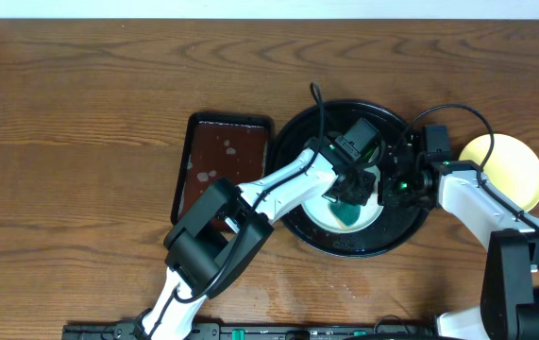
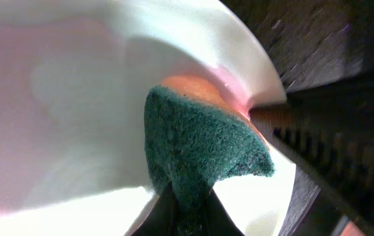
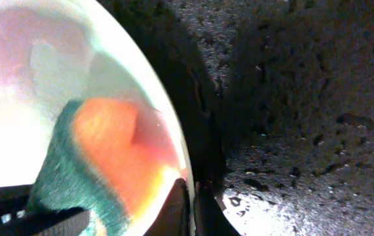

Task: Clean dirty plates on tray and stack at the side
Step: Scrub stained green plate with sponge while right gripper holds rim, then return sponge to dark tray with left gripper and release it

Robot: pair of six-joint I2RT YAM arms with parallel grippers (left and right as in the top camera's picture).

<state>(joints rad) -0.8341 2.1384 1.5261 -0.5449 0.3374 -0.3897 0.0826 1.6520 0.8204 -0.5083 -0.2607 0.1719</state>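
From overhead, the black tray (image 1: 299,222) sits right of centre on the table (image 1: 80,113). A white plate (image 1: 321,212) lies near its middle. The left gripper (image 1: 350,202) reaches in from 8 o'clock and is clamped on a green sponge (image 1: 349,217) pressed to the plate. The right gripper (image 1: 388,187) comes in from 3 o'clock to the plate's edge, though its jaws are too small to read here. Only this view shows the yellow plate (image 1: 510,165) lying on the table outside the tray at 3 o'clock, and the brown tray (image 1: 222,151) beside the tray at 9 o'clock, speckled with pale spots. The left wrist view shows the grip itself: the two fingers are pinched together on the sponge's narrow end, and the sponge (image 2: 196,147) fans out onto the plate (image 2: 75,98), its orange underside peeking out at the far edge. A pinkish film covers the plate's floor, and one of the right gripper's fingers (image 2: 291,134) meets the rim at 3 o'clock. The right wrist view shows that side instead: the fingers stand close together at the plate's rim (image 3: 185,172), which runs down between them, so it is clamped there. Inside the plate's edge the sponge's orange face (image 3: 108,144) shows broadly, with green beside it, and the tray's rough black floor (image 3: 304,98) fills the right half.
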